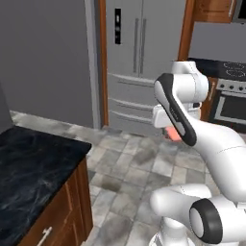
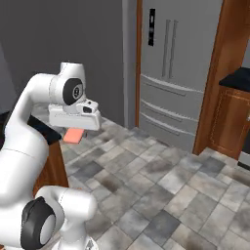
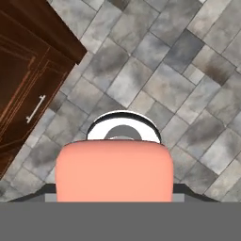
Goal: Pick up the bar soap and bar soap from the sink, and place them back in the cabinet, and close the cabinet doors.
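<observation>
Hand view: one salmon-pink bar soap (image 3: 113, 172) clamped in the claw (image 3: 113, 197), held above the grey tiled floor (image 3: 188, 70), beside the low cabinet (image 3: 23, 89).

The bar soap (image 3: 113, 172) is showing salmon-pink, the floor (image 3: 188, 61) mottled grey tiles, the worktop (image 1: 29, 173) veined black, the fridge (image 2: 180, 68) grey.

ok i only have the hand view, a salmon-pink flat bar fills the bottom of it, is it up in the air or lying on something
observer: in the air. The salmon-pink flat bar soap hangs under the white gripper, above the grey tiled floor.
operator: what's ahead of the arm
observer: a tall grey steel refrigerator, doors shut, across the floor.
operator: any worktop close by
observer: yes, a black stone counter lies to the robot's left.
</observation>
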